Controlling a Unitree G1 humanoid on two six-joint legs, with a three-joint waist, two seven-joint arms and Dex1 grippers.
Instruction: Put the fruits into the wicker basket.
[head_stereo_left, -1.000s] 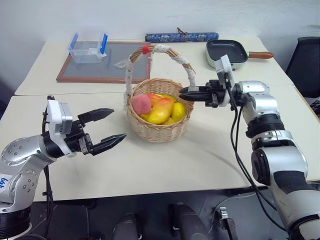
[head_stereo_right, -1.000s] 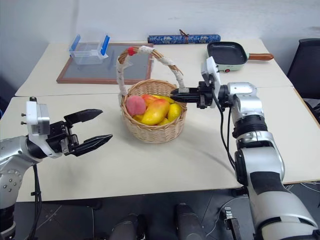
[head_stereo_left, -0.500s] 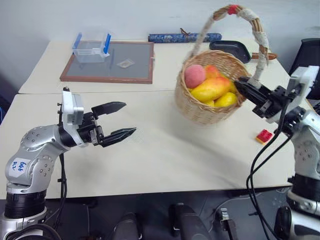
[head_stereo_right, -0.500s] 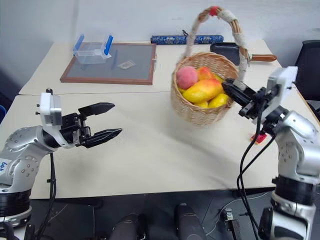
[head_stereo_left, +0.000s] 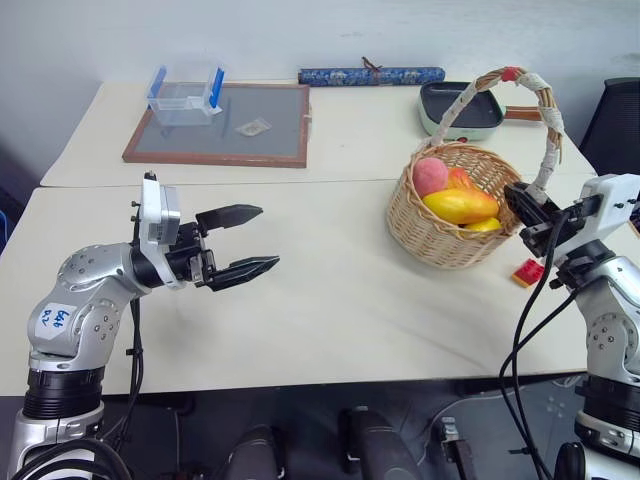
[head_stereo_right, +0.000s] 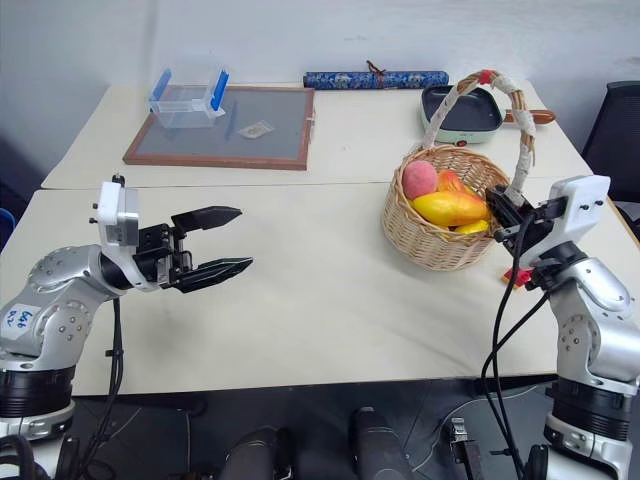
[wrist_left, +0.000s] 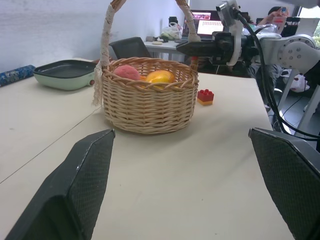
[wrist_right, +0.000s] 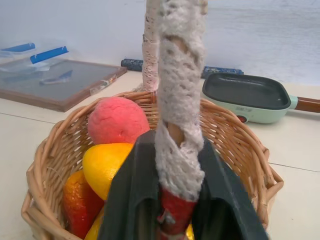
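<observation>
The wicker basket (head_stereo_left: 448, 238) stands upright on the table at the right. It holds the pink-red peach (head_stereo_left: 431, 176), the yellow-orange mango (head_stereo_left: 460, 206) and other yellow and orange fruit. My right gripper (head_stereo_left: 522, 197) is at the basket's right side, its two fingers (wrist_right: 130, 200) closed on the foot of the cloth-wrapped handle (wrist_right: 175, 90). My left gripper (head_stereo_left: 268, 237) hovers open and empty over the table's middle left, pointing toward the basket (wrist_left: 150, 100) and well clear of it.
A small red cube (head_stereo_left: 527, 272) lies on the table just right of the basket, below my right gripper. At the back are a green pan (head_stereo_left: 455, 105), a blue patterned roll (head_stereo_left: 370, 75), and a framed board (head_stereo_left: 220, 140) with a clear blue-edged box (head_stereo_left: 183, 95).
My right gripper carried the basket from the table's middle to the right, lifted and tilted half a second ago; it now rests upright on the table. The left gripper stays open.
</observation>
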